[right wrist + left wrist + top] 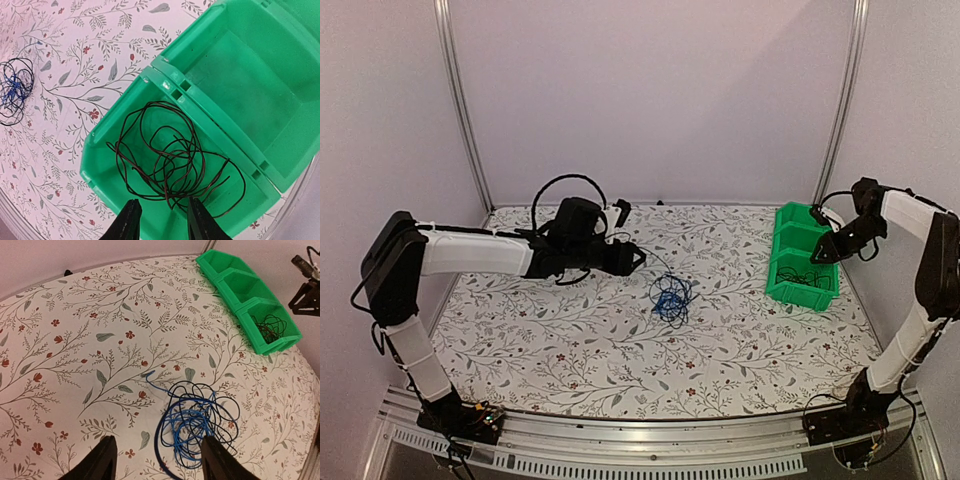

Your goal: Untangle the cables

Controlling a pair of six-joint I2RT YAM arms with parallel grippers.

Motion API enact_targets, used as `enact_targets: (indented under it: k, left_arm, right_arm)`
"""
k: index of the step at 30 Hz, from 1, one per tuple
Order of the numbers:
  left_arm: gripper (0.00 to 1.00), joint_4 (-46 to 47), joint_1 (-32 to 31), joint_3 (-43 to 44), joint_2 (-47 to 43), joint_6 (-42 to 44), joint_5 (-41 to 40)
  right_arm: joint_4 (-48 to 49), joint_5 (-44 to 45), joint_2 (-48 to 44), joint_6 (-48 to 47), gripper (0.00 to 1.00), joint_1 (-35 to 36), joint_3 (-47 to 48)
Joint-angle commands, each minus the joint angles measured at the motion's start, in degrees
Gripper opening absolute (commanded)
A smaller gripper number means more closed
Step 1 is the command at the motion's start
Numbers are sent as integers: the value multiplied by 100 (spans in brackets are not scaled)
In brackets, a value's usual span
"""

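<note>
1. Two black fingers of the left gripper are seen at the bottom edge of the left wrist view. They are spread apart with nothing pinched, and the gripper hovers above the table.
2. Just beyond those fingers, a loose tangle of thin blue and black cables lies on the white floral tablecloth. One blue end trails out toward the upper left.
3. In the right wrist view, the right gripper is held over a green plastic divided bin. Its fingers are parted and nothing is gripped between them.
4. Directly below it, thin dark cables are coiled loosely in the bin's end compartment. The neighbouring compartment is seen bare.
5. Some cables are judged already sorted into the bin, while the rest lie knotted near the table's middle, well apart from it. The next move is judged to call for the left gripper to be lowered onto one strand at the tangle's edge, closed on that strand alone, and drawn away gently.
6. Both arms are shown together most fully in the top view, where the tangle is a small blue scribble. Its strand crossings can be read best in the left wrist view, and the binned cables' loops best in the right.
</note>
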Motion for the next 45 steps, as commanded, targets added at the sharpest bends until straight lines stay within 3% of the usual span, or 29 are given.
enact_targets:
  k: [1,5,8,14,20,26,34,39,42,45]
  left_arm:
    - [60,-49,180,108,-219,-164,148]
    - [58,16,253,66,-203,-298,318]
    - [55,85,251,99,-192,-262,391]
    - [48,160,254,221,-151,-236,574]
    - [47,281,252,249,-189,-134,629]
    - [44,388,247,361,-182,-169,660]
    - [42,499,186,431,-183,-302,669]
    - [42,555,130,318,-274,-332,634]
    - [41,590,119,285,-302,-343,614]
    - [41,636,122,275,-301,-345,619]
  right_arm:
    - [-974,43,-427,-323,40,40,625]
    - [-1142,-269,-371,-565,43,186,1071]
    - [-873,-983,-412,-563,49,555,1326]
    - [-91,-1729,69,-409,53,2415,1857]
    - [259,-2307,1455,360,54,3416,2864]
    - [371,-2725,2644,515,56,3782,3541]
    - [466,-3148,3485,764,57,3955,3930]
    - [426,-3497,3732,802,48,4088,4114]
    - [393,-3649,3726,785,30,4114,4136]
    - [299,-3649,3599,761,31,4112,4095]
